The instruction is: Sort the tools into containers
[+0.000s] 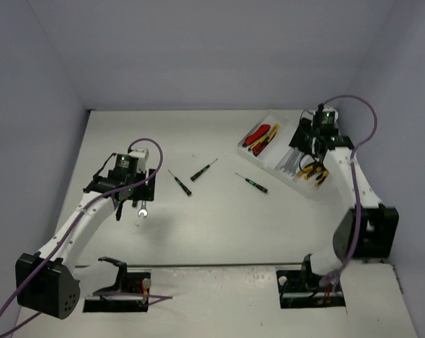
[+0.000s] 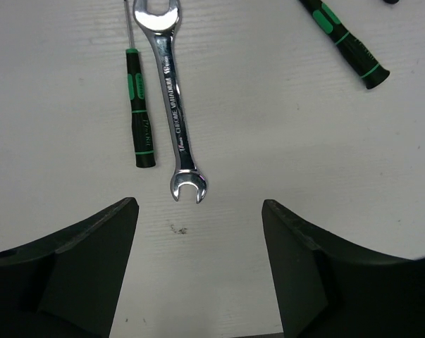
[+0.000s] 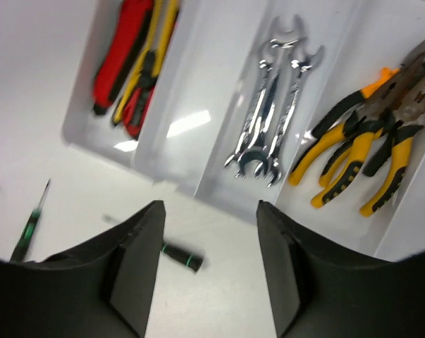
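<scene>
Left gripper (image 2: 199,211) wide open, empty, slim silver open-end steel wrench (image 2: 171,98) just ahead on white tabletop (image 2: 304,155); right gripper (image 3: 211,211) likewise open, empty.

- Tray (image 3: 198,84): 1, with four compartments, beyond the right jaws.
- Wrenches: 4. Three lie together in the tray (image 3: 268,105); one loose wrench (image 2: 175,105) is just ahead of the left jaws.
- Screwdrivers (image 1: 180,182): 4, loose, three between the two pairs of jaws (image 1: 204,169) (image 1: 251,183) and one beside the loose wrench.
- Pliers (image 3: 360,134): apparently 3, overlapping.
- Utility knives (image 3: 134,63): at least 3, stacked, exact count unclear.
</scene>
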{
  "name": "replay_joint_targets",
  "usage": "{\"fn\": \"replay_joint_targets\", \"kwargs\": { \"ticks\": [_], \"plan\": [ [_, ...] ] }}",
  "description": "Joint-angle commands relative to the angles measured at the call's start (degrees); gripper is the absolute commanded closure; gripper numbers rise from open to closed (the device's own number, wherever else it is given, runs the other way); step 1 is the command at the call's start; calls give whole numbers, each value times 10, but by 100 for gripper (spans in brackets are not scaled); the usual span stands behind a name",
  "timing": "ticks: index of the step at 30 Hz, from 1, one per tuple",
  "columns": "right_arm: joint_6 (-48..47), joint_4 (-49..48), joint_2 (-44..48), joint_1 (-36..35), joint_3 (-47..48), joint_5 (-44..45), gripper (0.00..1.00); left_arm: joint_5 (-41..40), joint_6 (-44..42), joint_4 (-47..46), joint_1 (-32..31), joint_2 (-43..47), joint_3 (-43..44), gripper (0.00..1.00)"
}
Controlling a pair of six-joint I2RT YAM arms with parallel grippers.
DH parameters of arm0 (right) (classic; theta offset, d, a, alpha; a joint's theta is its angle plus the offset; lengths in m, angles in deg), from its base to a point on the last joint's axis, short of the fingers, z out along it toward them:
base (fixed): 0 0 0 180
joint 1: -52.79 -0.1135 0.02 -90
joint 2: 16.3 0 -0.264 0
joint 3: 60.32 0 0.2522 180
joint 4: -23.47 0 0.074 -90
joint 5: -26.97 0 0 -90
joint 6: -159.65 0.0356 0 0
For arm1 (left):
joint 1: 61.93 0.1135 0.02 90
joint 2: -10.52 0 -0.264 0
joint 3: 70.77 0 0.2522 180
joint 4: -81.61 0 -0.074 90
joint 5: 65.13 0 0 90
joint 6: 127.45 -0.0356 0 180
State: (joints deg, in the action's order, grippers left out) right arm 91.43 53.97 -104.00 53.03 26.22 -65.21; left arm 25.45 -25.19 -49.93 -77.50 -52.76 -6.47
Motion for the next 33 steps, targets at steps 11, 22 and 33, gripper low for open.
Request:
{"fn": "replay_joint_targets", "kwargs": {
  "ticks": [11,22,33],
  "plan": [
    [-35,-40,262,-50,-203,-72,35,39,-22,-27,39,-181,87,46],
    [-35,-50,283,-73,-216,-58,35,28,-51,-53,70,-298,117,52],
    [-36,-52,276,-78,-218,-55,35,27,-49,-63,73,-332,119,59]
  ]
}}
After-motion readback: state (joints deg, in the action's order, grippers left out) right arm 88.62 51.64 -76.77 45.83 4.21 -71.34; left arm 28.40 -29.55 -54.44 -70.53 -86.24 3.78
